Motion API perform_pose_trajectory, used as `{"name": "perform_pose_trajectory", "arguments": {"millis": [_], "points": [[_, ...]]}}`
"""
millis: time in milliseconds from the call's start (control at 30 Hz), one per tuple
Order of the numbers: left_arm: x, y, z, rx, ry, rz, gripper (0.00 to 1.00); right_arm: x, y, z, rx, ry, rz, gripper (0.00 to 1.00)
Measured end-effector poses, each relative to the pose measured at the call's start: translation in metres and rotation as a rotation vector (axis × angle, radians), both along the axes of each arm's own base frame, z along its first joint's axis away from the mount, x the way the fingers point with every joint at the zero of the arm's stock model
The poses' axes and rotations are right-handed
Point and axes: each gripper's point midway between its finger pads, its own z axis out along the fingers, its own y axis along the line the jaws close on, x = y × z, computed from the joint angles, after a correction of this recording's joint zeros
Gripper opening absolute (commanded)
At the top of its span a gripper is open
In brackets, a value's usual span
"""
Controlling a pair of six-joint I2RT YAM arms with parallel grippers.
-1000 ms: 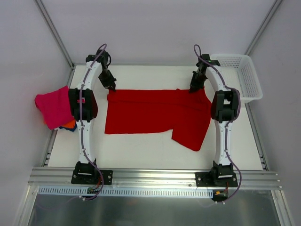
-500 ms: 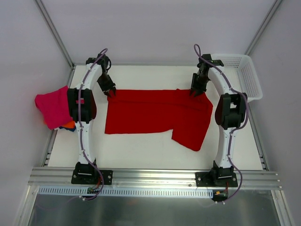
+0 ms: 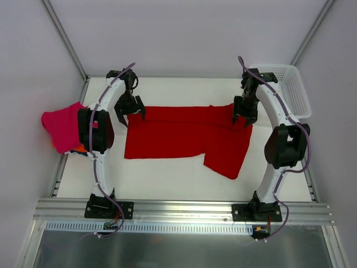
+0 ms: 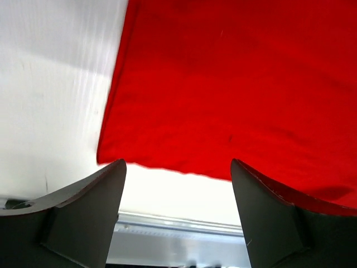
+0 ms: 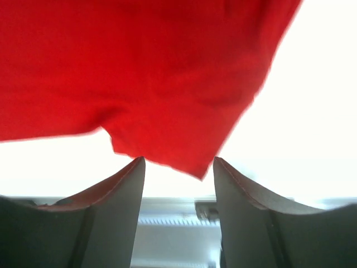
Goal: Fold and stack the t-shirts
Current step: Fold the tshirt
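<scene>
So, the big red t-shirt [image 3: 184, 134] is being shown spread flat across the middle of the table [image 3: 167, 178], with one part reaching lower toward the near right. The left gripper [image 3: 131, 116] is being held over the shirt's far left corner, jaws wide apart and nothing between them. In the left wrist view, red cloth is being seen beyond the fingers [image 4: 89, 206]. The right gripper [image 3: 244, 120] is being held over the shirt's far right end, jaws parted too, though less wide, and nothing is being pinched. Neither one is touching the cloth. A pink t-shirt [image 3: 61, 125] is being draped over the table's left edge, an orange t-shirt [image 3: 82, 148] peeking out underneath. A white mesh basket [image 3: 290, 89] is sitting at the far right corner.
</scene>
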Motion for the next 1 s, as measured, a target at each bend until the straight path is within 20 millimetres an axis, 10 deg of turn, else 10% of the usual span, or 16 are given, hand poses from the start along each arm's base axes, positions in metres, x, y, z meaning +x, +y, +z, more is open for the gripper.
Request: {"name": "perform_pose_trajectory", "arguments": {"millis": [233,700,1000], "points": [[-0.066,-0.003,0.009,0.026,0.094,-0.043,0.75,-0.084,-0.014,-0.014,-0.038,0.160,0.027,0.57],[-0.181,0.007,-0.041,0.079,0.310,-0.099,0.74,-0.173,-0.009,-0.034,0.010,0.262,0.027,0.58],[-0.190,0.019,-0.047,0.123,0.152,-0.113,0.73,-0.207,-0.003,-0.045,0.073,0.263,0.017,0.59]]}}
